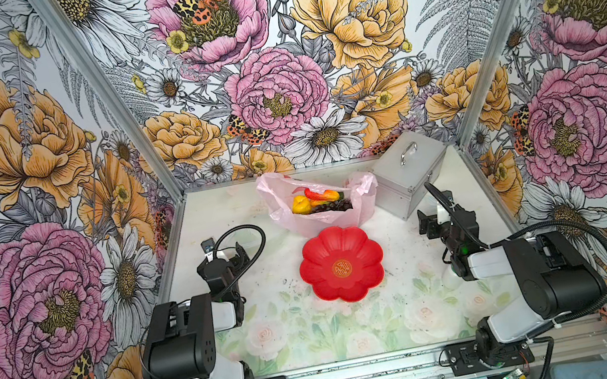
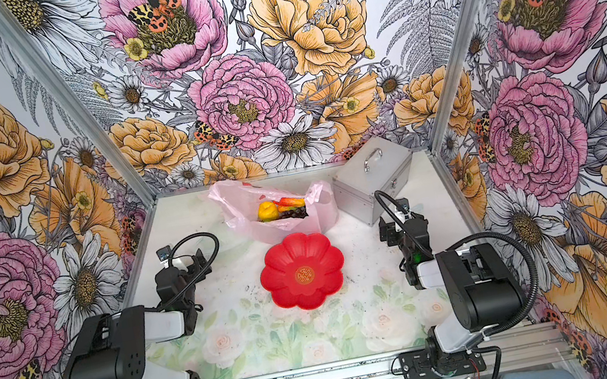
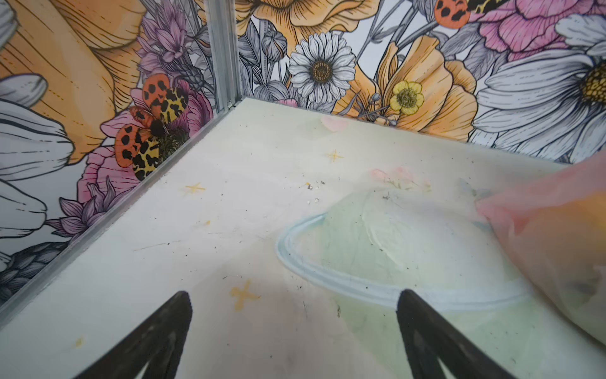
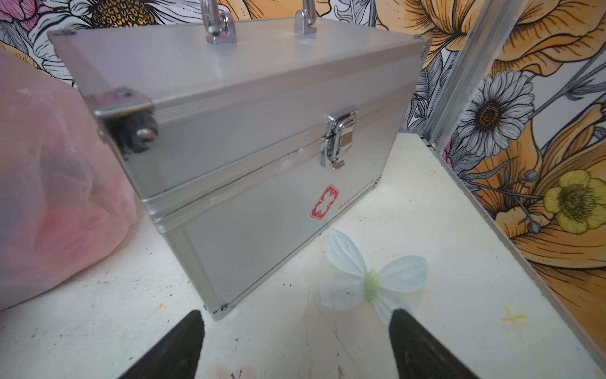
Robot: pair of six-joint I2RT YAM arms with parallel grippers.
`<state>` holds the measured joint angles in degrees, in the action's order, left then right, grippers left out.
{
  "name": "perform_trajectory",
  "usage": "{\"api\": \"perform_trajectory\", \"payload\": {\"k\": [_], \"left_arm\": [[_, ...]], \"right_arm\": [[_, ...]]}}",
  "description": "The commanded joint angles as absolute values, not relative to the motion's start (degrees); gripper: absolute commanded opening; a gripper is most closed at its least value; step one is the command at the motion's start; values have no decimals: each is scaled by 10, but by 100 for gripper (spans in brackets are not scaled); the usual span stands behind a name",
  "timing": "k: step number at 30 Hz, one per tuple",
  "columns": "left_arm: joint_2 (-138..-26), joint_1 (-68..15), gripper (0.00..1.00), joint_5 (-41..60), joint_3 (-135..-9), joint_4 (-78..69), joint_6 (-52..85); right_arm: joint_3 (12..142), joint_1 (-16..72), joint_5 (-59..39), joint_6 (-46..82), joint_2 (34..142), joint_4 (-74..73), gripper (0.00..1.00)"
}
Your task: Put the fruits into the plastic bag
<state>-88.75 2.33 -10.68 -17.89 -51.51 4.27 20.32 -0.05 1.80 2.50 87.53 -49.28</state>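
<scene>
The pale pink plastic bag (image 1: pixel 341 219) (image 2: pixel 292 228) stands open at the back middle of the table. Fruits lie inside it: a yellow lumpy fruit (image 1: pixel 301 204) (image 2: pixel 267 210), red-orange fruits (image 1: pixel 321 195) (image 2: pixel 289 202) and dark grapes (image 1: pixel 334 206) (image 2: pixel 294 213). My left gripper (image 1: pixel 240 251) (image 3: pixel 293 295) hovers low over bare table to the left of the bag, open and empty; the bag's side (image 3: pixel 557 236) shows in its wrist view. My right gripper (image 1: pixel 427 221) (image 4: pixel 296 315) is open and empty just in front of the silver case, with the bag (image 4: pixel 49 197) beside it.
A silver metal case (image 1: pixel 409 176) (image 4: pixel 246 131) with a handle stands at the back right, touching the bag. A red flower-shaped plate (image 1: pixel 339 247) (image 2: pixel 301 256) lies empty in the middle, in front of the bag. Flowered walls close in the table on three sides.
</scene>
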Motion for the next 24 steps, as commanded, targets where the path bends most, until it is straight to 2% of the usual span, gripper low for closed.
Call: {"api": "perform_trajectory", "payload": {"k": [1, 7, 24], "left_arm": [[-890, 14, 99, -95, -199, -575, 22], [-886, 0, 99, -109, -210, -549, 10], [-888, -3, 99, -113, -211, -548, 8]], "right_arm": [[227, -13, 26, 40, 882, -493, 92], [229, -19, 21, 44, 881, -488, 99], [227, -19, 22, 45, 881, -490, 99]]}}
